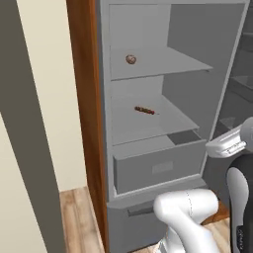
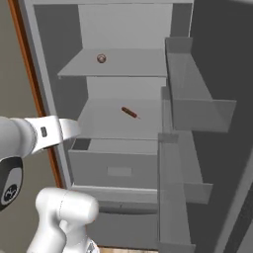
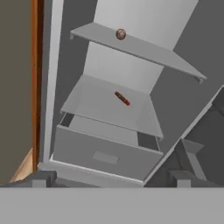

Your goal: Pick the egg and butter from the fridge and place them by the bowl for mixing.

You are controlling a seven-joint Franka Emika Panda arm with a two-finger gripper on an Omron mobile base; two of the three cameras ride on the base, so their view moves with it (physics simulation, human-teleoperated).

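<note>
The fridge [image 1: 105, 123] stands open, showing grey shelves and a drawer. The egg [image 1: 131, 59], a small mottled brown ball, rests on the upper shelf, toward the back; it also shows as the egg [image 2: 101, 58] and the egg [image 3: 120, 33]. My gripper [image 3: 113, 179] is open and holds nothing, its two dark fingertips [image 3: 43, 177] wide apart. It hangs in front of the fridge, around upper shelf height, well short of the egg and below it. The butter and the bowl are out of view.
A thin reddish-brown stick [image 1: 145, 109] lies on the middle shelf [image 3: 96, 109]. Below it a grey drawer [image 1: 158, 170] is pulled slightly out. The open door's shelves [image 2: 197, 108] jut out on the right. A brown wooden panel [image 1: 84, 99] borders the fridge on the left.
</note>
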